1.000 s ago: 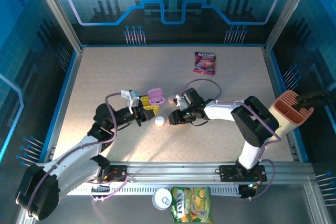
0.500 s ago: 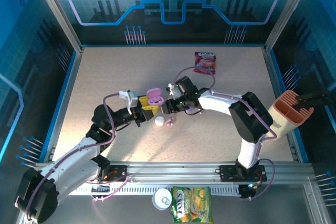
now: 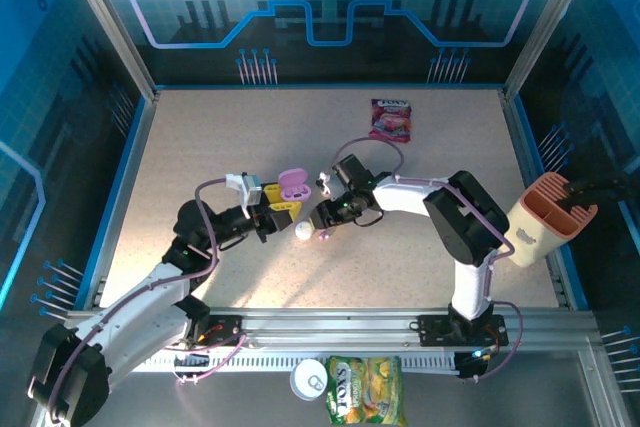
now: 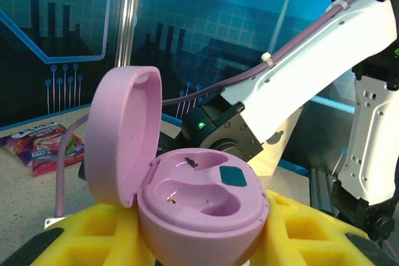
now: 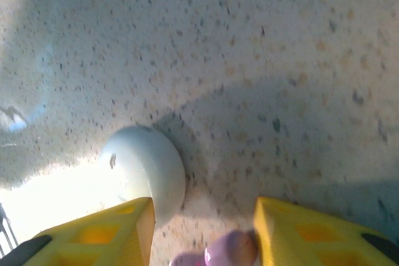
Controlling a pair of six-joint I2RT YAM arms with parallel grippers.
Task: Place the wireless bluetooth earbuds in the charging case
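Here, the left end effector clamps the pink charging case.

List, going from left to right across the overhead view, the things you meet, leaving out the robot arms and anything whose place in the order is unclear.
In order: open pink pebble-shaped plastic charging case → purple foil snack packet → peach plastic holder.

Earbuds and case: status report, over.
Left gripper shut on open charging case, wells empty. Right gripper open, straddling purple earbud. White rounded item close beside.
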